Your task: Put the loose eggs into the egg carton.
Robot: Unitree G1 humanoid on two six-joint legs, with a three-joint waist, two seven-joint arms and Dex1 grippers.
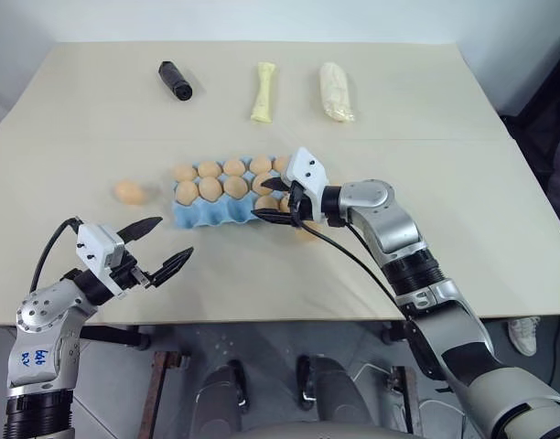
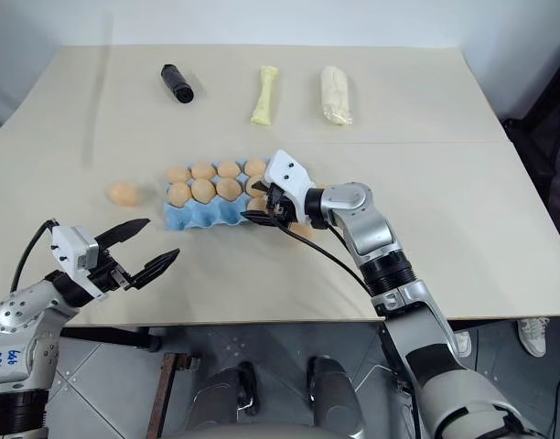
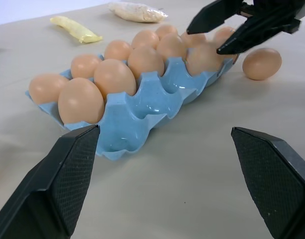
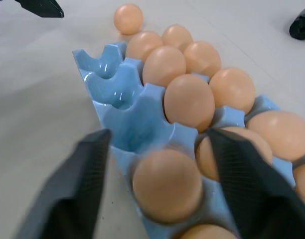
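The right pincer point(image 4: 157, 164) is spread around a smooth tan-orange egg point(image 4: 167, 185) sitting in the light blue moulded egg carton point(image 4: 123, 117); lifting crookedly could bump it out.

Head stereo pair, high, facing forward and down over the table point(image 1: 445, 183); left wrist camera low and close along the egg carton point(image 3: 157, 102), right wrist camera closer over its other end; all views share the carton

One loose egg point(image 1: 129, 191) lies left of the egg carton point(image 1: 199, 216).
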